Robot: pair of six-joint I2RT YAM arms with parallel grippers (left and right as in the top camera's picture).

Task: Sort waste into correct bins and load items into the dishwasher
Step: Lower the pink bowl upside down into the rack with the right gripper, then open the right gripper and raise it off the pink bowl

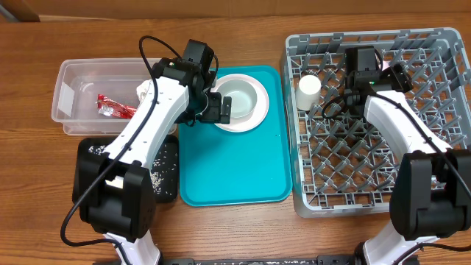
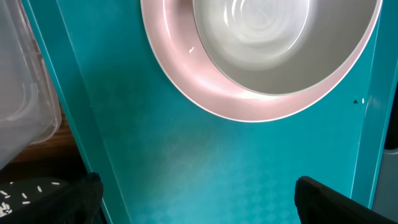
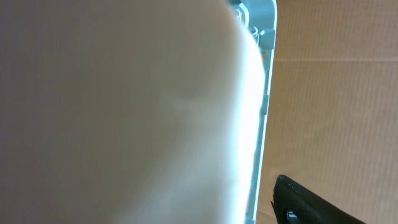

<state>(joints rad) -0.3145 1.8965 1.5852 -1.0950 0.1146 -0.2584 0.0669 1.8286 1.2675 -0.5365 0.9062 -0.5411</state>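
Observation:
A white bowl [image 1: 243, 96] sits on a white plate [image 1: 234, 125] on the teal tray [image 1: 235, 169]. My left gripper [image 1: 224, 109] hovers at their left edge. In the left wrist view it is open [image 2: 199, 205] over bare teal, with the bowl [image 2: 261, 37] and plate [image 2: 186, 74] ahead. A white cup [image 1: 309, 92] stands in the grey dishwasher rack [image 1: 368, 35]. My right gripper [image 1: 329, 105] is just right of it and open. Another pale item fills the right wrist view, and one finger [image 3: 311, 202] stands clear of its side. The red sachet [image 1: 110, 109] lies in the clear tub [image 1: 73, 81].
The black tray [image 1: 165, 147] with rice scraps [image 1: 158, 175] lies in front of the tub, partly under my left arm. A white crumpled bit [image 1: 142, 93] shows in the tub beside that arm. The rack's pegs surround the cup.

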